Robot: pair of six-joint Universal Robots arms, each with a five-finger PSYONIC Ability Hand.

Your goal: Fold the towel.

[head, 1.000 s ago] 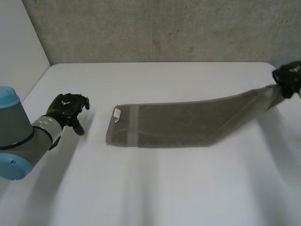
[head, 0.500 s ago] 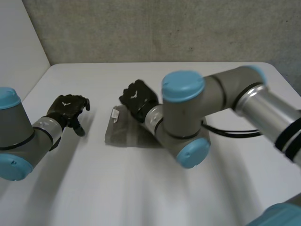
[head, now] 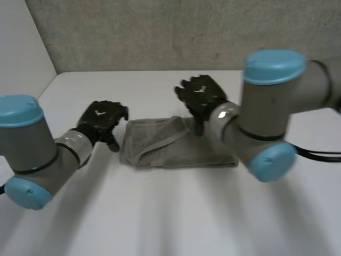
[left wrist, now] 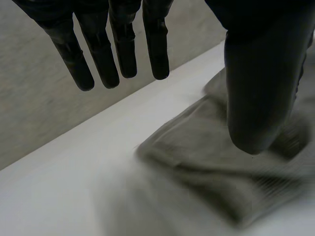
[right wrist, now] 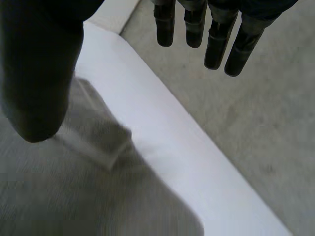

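Observation:
The grey towel (head: 165,153) lies folded over itself in the middle of the white table (head: 160,218), with a loose flap slanting across its top layer. My right hand (head: 201,96) hovers over the towel's far edge, open, with nothing in it. In the right wrist view its fingers (right wrist: 216,37) are straight and the thumb stands apart above the towel (right wrist: 74,196). My left hand (head: 101,118) is just beside the towel's left end, open and empty. In the left wrist view its fingers (left wrist: 123,46) hang straight above the table, the thumb over the towel (left wrist: 206,162).
A grey concrete wall (head: 176,32) runs behind the table's far edge, and a pale wall stands at the left. My right arm (head: 266,112) reaches across the table's right half, above the towel's right end.
My right arm swung from the far right over to the towel's left part, carrying the towel's end across, then let go and opened. My left hand moved closer to the towel's left end.

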